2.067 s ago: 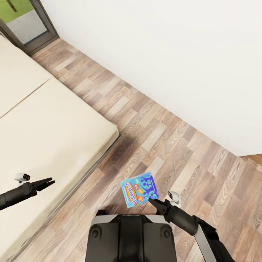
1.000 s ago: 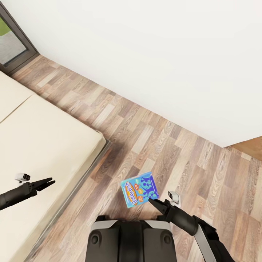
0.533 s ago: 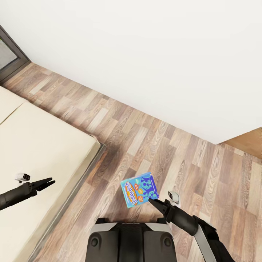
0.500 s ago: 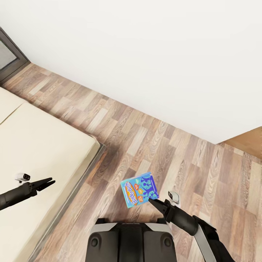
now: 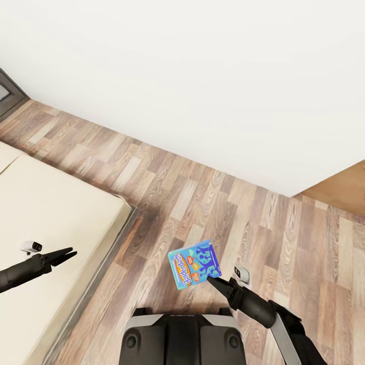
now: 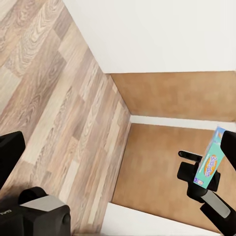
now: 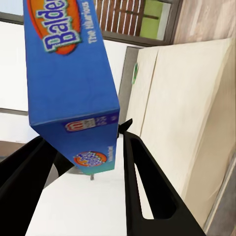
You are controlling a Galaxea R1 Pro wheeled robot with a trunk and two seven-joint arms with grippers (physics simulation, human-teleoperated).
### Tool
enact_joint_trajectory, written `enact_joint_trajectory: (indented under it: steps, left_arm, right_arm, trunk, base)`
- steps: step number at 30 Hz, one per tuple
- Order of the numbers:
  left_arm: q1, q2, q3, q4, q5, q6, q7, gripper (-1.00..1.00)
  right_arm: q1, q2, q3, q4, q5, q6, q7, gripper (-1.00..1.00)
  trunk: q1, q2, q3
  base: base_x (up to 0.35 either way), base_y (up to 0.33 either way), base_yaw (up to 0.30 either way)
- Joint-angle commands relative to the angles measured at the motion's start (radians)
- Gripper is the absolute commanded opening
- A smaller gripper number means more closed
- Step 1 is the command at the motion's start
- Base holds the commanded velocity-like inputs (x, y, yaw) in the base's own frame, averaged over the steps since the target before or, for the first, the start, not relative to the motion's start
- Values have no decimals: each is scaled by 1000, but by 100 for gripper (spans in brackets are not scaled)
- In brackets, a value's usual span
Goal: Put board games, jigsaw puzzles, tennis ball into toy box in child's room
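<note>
A blue Balderdash board game [image 5: 194, 263] hangs about flat, cover up, over the plank floor, just ahead of my base, with my right gripper [image 5: 212, 279] shut on its lower corner. The right wrist view has the same board game [image 7: 73, 83] pinched between the two black fingers [image 7: 147, 187]. In the left wrist view the board game [image 6: 210, 164] appears edge-on at the end of the right arm. My left gripper [image 5: 67, 255] hovers open and empty above the cream bed [image 5: 50, 223]. The table and toy box are out of view.
A white wall [image 5: 213, 86] runs diagonally across the far side. Its corner gives way to a doorway with smooth brown floor [image 5: 339, 187] at the right. Wood planks [image 5: 213, 208] lie between the bed's edge and the wall. My dark base [image 5: 182, 337] sits at the bottom.
The whole view has swung right: bed and window frame slid left and the doorway floor came in at the right. Both arms and the held game keep their pose.
</note>
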Motion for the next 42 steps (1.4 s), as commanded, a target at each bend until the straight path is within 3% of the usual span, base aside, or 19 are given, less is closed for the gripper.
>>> enact_joint_trajectory:
  steps: [1, 42]
  left_arm:
    - [0, 0, 0, 0, 0, 11, -4, 100]
    - [0, 0, 0, 0, 1, 11, -4, 100]
  right_arm:
    - [0, 0, 0, 0, -4, 10, 2, -100]
    - [1, 0, -5, 0, -4, 8, 4, -100]
  trunk:
    - [1, -1, 1]
    - [1, -1, 64]
  base:
    - [0, 0, -154]
    - [0, 0, -154]
